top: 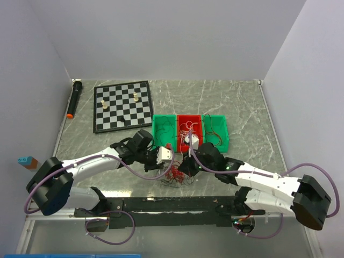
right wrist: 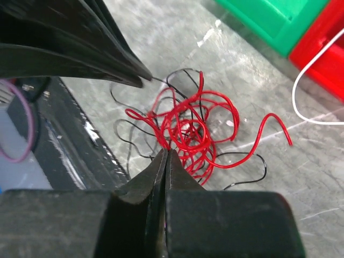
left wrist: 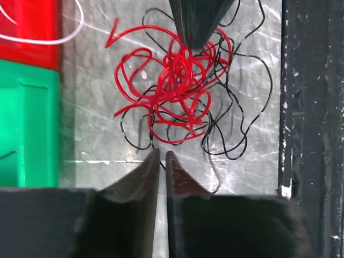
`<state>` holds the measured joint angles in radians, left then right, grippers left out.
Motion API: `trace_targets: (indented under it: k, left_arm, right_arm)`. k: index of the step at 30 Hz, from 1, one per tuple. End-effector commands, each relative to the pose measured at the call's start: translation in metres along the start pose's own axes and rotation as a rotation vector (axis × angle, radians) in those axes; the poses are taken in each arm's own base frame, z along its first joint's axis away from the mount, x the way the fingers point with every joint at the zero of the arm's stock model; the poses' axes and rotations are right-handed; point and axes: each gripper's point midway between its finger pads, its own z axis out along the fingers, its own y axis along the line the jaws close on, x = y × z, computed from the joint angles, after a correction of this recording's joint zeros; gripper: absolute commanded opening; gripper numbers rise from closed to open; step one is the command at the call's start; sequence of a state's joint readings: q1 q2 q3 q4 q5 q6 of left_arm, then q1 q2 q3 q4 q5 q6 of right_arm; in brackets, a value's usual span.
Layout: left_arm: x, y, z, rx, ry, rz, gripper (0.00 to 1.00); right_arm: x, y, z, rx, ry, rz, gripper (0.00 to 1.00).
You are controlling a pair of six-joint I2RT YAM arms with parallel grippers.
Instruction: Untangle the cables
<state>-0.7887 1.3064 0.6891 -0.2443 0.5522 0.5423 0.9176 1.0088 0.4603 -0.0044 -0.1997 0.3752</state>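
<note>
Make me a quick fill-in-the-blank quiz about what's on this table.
1. The cables form a tangle of thin black and ___ strands.
2. A ___ wire lies in the red bin.
3. The chessboard lies on the far ___ part of the table.
Missing words: red; white; left.
</note>
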Motion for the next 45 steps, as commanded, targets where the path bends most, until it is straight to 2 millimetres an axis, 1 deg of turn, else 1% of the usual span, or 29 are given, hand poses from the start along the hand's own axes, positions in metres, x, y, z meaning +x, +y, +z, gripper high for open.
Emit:
trace_targets:
  k: [1,2,3,5,7,12,14,15,18,19,20,21,22,24,25,27,28,30,32,33,37,41,43,44,45]
  left_arm:
    - [-0.004,-0.003,-0.005,0.002,-0.027,0.043,0.06]
    - [-0.003,-0.005,-0.006,0.001,-0.025,0.046,0.01]
    - [-0.002,-0.005,-0.008,-0.002,-0.023,0.044,0.01]
    - [-0.001,-0.008,-0.01,-0.003,-0.024,0.045,0.01]
    - [-0.001,-0.009,-0.013,-0.012,-0.032,0.039,0.01]
    - [-0.004,-0.018,-0.021,0.008,-0.044,0.044,0.01]
    - [-0.009,-0.017,-0.026,-0.006,-0.055,0.045,0.01]
    - [-0.014,-0.013,-0.03,-0.027,-0.069,0.036,0.01]
    - [-0.03,-0.001,-0.04,-0.068,-0.114,-0.006,0.01]
    - [-0.034,0.002,-0.042,-0.08,-0.124,-0.018,0.01]
    - [-0.036,0.002,-0.043,-0.081,-0.131,-0.029,0.04]
    - [-0.04,0.002,-0.044,-0.081,-0.143,-0.035,0.12]
    - [-0.042,0.001,-0.044,-0.071,-0.152,-0.038,0.2]
    - [-0.045,0.0,-0.043,-0.064,-0.166,-0.05,0.33]
    - [-0.048,-0.001,-0.043,-0.06,-0.176,-0.056,0.37]
    - [-0.049,-0.002,-0.043,-0.053,-0.181,-0.065,0.42]
    - [-0.047,-0.005,-0.042,-0.041,-0.179,-0.069,0.45]
    - [-0.042,-0.008,-0.038,-0.024,-0.173,-0.079,0.47]
    - [-0.037,-0.009,-0.034,-0.016,-0.17,-0.077,0.48]
    - [-0.033,-0.009,-0.032,-0.016,-0.166,-0.077,0.48]
    - [-0.03,-0.004,-0.025,-0.021,-0.161,-0.056,0.49]
    - [-0.03,-0.001,-0.021,-0.02,-0.158,-0.049,0.5]
    - [-0.03,0.0,-0.02,-0.019,-0.159,-0.051,0.5]
    - [-0.029,-0.001,-0.019,-0.013,-0.157,-0.051,0.5]
    - [-0.029,-0.001,-0.018,-0.012,-0.16,-0.045,0.5]
  right_arm:
    - [-0.042,0.021,-0.019,-0.053,-0.145,-0.033,0.0]
    - [-0.05,0.024,-0.024,-0.056,-0.174,-0.036,0.0]
    - [-0.051,0.024,-0.03,-0.05,-0.175,-0.036,0.0]
    - [-0.06,0.027,-0.042,-0.045,-0.209,-0.043,0.0]
    - [-0.075,0.03,-0.057,-0.033,-0.259,-0.051,0.0]
    - [-0.11,0.04,-0.1,-0.009,-0.38,-0.076,0.0]
    - [-0.124,0.046,-0.115,-0.011,-0.418,-0.086,0.0]
    - [-0.129,0.049,-0.121,-0.016,-0.431,-0.089,0.0]
    - [-0.14,0.058,-0.132,-0.036,-0.446,-0.098,0.0]
    - [-0.139,0.059,-0.132,-0.035,-0.436,-0.104,0.0]
    - [-0.137,0.057,-0.129,-0.03,-0.421,-0.109,0.0]
    - [-0.128,0.053,-0.122,-0.02,-0.383,-0.117,0.0]
    - [-0.118,0.048,-0.113,-0.011,-0.343,-0.123,0.06]
    - [-0.091,0.034,-0.091,0.02,-0.244,-0.118,0.32]
    - [-0.076,0.027,-0.079,0.026,-0.192,-0.112,0.41]
    - [-0.05,0.019,-0.059,0.023,-0.119,-0.091,0.52]
    - [-0.038,0.015,-0.05,0.018,-0.097,-0.086,0.55]
    - [-0.029,0.012,-0.038,0.006,-0.082,-0.087,0.61]
    - [-0.027,0.008,-0.029,0.01,-0.082,-0.096,0.64]
    - [-0.029,0.008,-0.025,0.016,-0.085,-0.104,0.64]
    - [-0.034,0.001,-0.009,0.044,-0.07,-0.129,0.64]
    - [-0.037,0.001,0.004,0.038,-0.065,-0.148,0.62]
    - [-0.032,-0.002,0.008,0.047,-0.044,-0.144,0.6]
    - [-0.036,-0.001,0.011,0.045,-0.059,-0.143,0.59]
    - [-0.035,-0.001,0.013,0.041,-0.055,-0.143,0.56]
